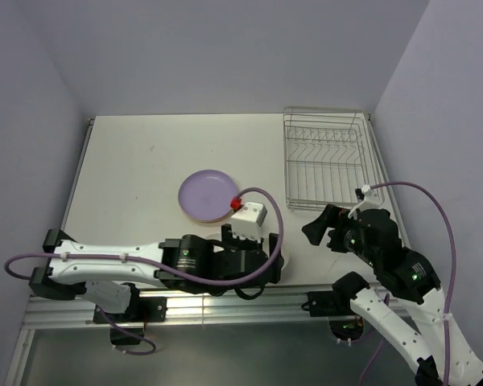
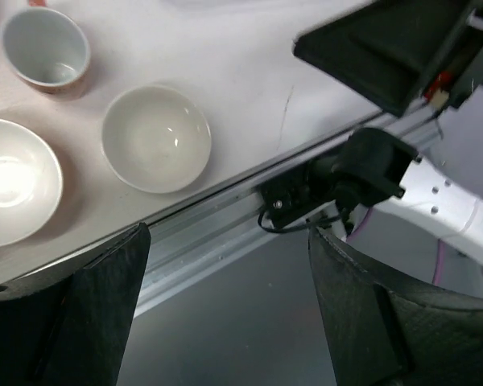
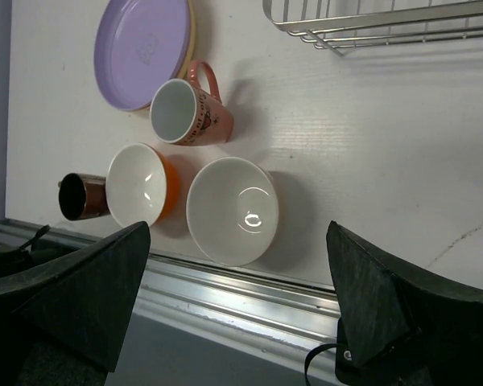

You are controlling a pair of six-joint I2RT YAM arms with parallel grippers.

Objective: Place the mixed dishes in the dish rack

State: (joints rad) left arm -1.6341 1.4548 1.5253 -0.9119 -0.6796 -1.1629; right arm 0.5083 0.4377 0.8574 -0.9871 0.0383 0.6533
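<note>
The lilac plate lies flat at the table's middle, also in the right wrist view. Near the front edge stand the pink mug, orange bowl, white bowl and small black cup. The dish rack stands at the back right and is empty. My left gripper is open and empty over the front edge, next to the white bowl. My right gripper is open and empty, to the right of the dishes and in front of the rack.
An aluminium rail runs along the table's near edge, with dark floor below it. My left arm lies across the front and covers most of the bowls from above. The right arm's base sits by the rail.
</note>
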